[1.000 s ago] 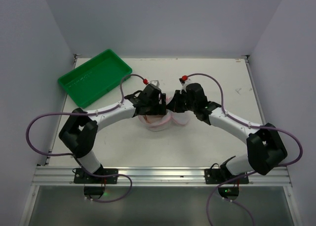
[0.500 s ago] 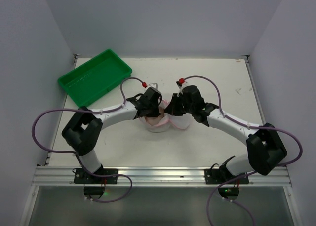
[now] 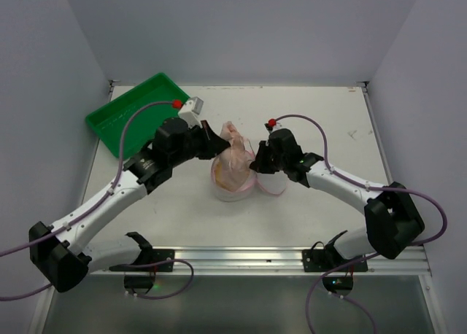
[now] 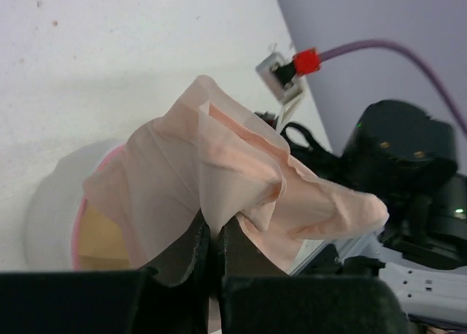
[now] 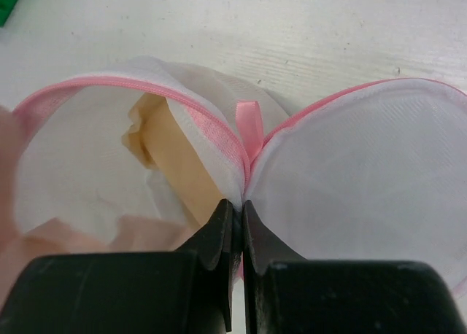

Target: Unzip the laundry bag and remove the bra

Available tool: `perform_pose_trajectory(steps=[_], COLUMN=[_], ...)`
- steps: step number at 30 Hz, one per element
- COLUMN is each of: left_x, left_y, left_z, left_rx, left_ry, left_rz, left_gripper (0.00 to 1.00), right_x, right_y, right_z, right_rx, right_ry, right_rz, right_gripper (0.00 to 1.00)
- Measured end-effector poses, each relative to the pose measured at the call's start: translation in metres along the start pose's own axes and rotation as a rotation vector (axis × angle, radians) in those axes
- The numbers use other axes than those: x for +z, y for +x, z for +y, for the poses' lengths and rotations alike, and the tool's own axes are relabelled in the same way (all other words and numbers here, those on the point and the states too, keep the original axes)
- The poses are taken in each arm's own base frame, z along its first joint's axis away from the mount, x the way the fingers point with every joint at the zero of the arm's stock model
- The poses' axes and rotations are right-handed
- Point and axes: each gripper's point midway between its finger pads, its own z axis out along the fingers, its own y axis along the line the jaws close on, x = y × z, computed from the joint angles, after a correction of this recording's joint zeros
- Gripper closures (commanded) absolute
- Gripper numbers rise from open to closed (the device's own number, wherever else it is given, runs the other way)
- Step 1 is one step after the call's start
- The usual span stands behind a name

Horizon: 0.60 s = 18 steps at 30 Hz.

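Top view: both arms reach toward mid-frame over the white surface (image 3: 321, 122). The left tool (image 3: 217, 141) holds the bra (image 3: 235, 153) as a crumpled beige-pink bunch. It stands up out of the laundry bag (image 3: 232, 189), which lies just below centre. The right tool (image 3: 255, 163) sits at the bag's right edge. A green tray (image 3: 128, 122) lies at upper left, well apart from the bag. From this height we cannot make out how either tool's jaws stand.

Left wrist view settles the first. The left tool (image 4: 217, 230) is clamped on a fold of the bra (image 4: 219, 166), jaws pressed together with fabric between them. The cloth rises to upper centre and drapes off to the right. The bag's pink rim (image 4: 76, 235) curves at lower left, with a tan piece (image 4: 98, 239) in its mouth.

Right wrist view settles the second. The right tool (image 5: 239, 211) is closed on the laundry bag (image 5: 365, 152), pinching the pink zipper trim (image 5: 208, 122) where the two mesh halves meet. A pink loop (image 5: 250, 126) stands just above the fingertips.

Contents: the bag is unzipped, its mouth open toward the left of this frame. The tan piece (image 5: 171, 155) leans on the mesh wall; we cannot tell whether it belongs to the bra. Blurred pink bra fabric (image 5: 80, 232) fills the lower left of the mouth.
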Motion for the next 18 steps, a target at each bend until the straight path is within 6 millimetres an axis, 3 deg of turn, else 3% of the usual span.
perform_pose_trajectory(steps=[5,12,15,18], left_x=[-0.022,-0.060,-0.078,-0.082], left_y=[-0.063,-0.204,-0.248,-0.281], left_z=[0.001,-0.017,0.002,0.032], left_rx=[-0.044,0.085,0.145,0.183], left_ry=[0.035,-0.064,-0.182,-0.324], left_rz=[-0.135,-0.457,-0.587,-0.658], left_gripper=[1.00,1.00,1.00,1.00], right_x=[-0.001,-0.001,-0.001,-0.003], right_y=[0.003,0.006,0.007,0.008], right_z=[-0.003,-0.005,-0.004,-0.003], right_rx=[0.000,-0.003,-0.007,-0.016], right_ry=[0.013,0.018,0.015,0.004], right_rz=[0.013,0.025,0.028,0.035], right_gripper=[1.00,1.00,1.00,1.00])
